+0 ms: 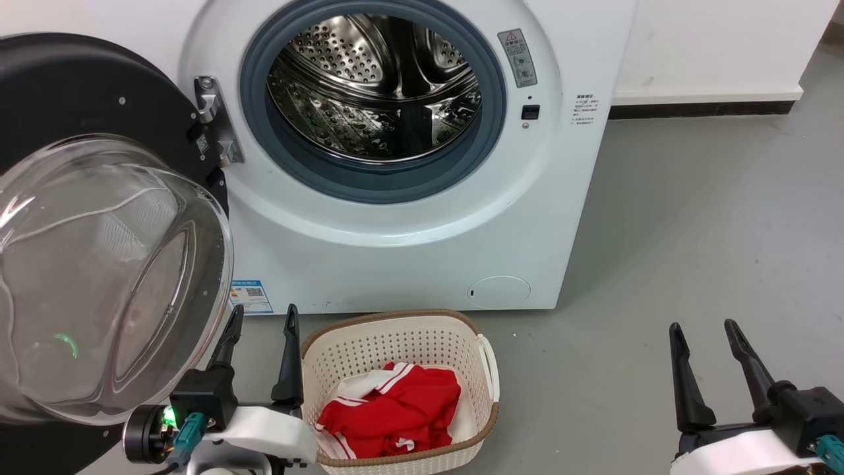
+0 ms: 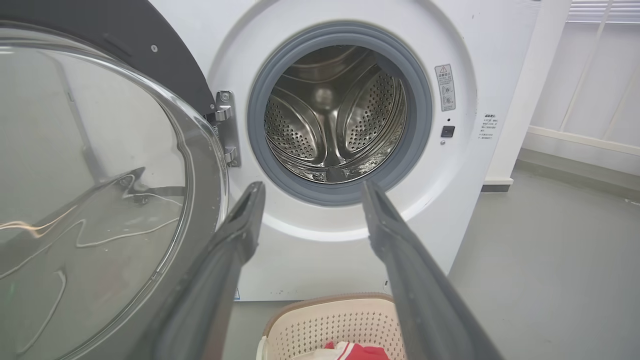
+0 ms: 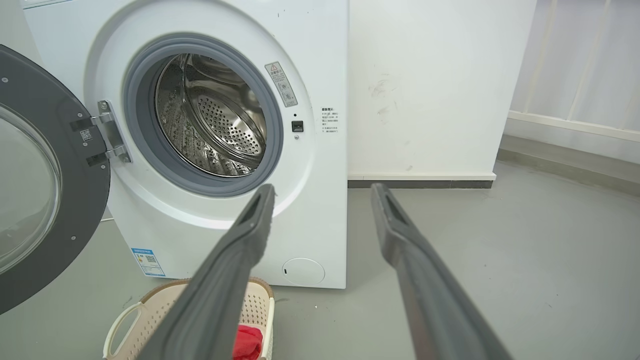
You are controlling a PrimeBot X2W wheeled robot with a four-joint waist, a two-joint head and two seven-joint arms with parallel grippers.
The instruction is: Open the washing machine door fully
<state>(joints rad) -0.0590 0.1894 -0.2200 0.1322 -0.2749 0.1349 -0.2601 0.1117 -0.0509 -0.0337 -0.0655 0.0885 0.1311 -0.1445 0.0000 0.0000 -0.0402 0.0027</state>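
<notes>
The left gripper [image 1: 262,318], its two long dark fingers spread apart and empty, is seen just beside the large round glossy black washing machine door [image 1: 72,86]. The door is swung wide to the left on its metal hinge [image 1: 214,122]. The right gripper [image 1: 702,328], likewise parted and empty, is held over the grey floor [image 1: 692,231]. Beyond the left gripper, the white boxy washing machine [image 1: 395,264] is shown with its perforated steel drum [image 1: 369,92] exposed. A cream perforated laundry basket [image 1: 395,318] is set before it.

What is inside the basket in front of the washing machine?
The basket holds a crumpled red garment with white stripes. Anything beneath it is hidden, because the cloth covers the bottom there.
</notes>
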